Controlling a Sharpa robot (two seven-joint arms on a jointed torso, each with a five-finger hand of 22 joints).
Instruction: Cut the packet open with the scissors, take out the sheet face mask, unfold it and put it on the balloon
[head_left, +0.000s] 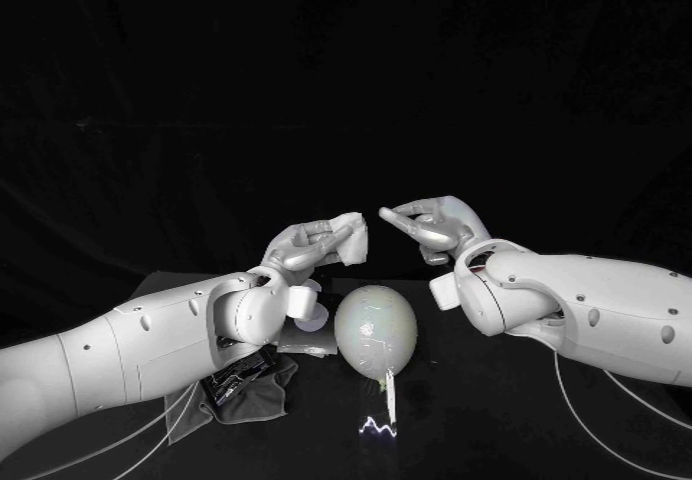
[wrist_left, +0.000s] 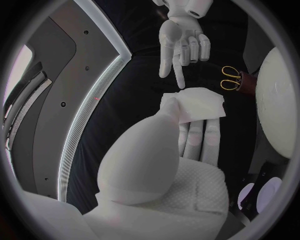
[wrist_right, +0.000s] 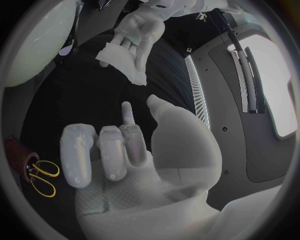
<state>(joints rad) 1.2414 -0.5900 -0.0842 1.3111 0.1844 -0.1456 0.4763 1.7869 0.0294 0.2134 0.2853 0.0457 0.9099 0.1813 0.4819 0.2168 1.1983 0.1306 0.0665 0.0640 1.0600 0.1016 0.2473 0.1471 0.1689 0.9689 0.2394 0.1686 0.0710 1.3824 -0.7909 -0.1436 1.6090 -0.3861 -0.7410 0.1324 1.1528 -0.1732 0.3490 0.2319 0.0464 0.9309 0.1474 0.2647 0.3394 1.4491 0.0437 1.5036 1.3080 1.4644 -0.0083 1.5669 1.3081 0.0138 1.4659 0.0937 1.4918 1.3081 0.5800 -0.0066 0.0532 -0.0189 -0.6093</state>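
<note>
Left wrist view shows scissors (wrist_left: 231, 78) beyond the left robot hand's (wrist_left: 165, 162) mask (wrist_left: 200, 105).

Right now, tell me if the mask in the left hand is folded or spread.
Folded: the mask is a small, flat white square pinched in the left hand, not opened out.

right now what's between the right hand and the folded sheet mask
Nothing: the head view shows a bare gap between the right hand and the folded sheet mask the left hand holds.
</note>
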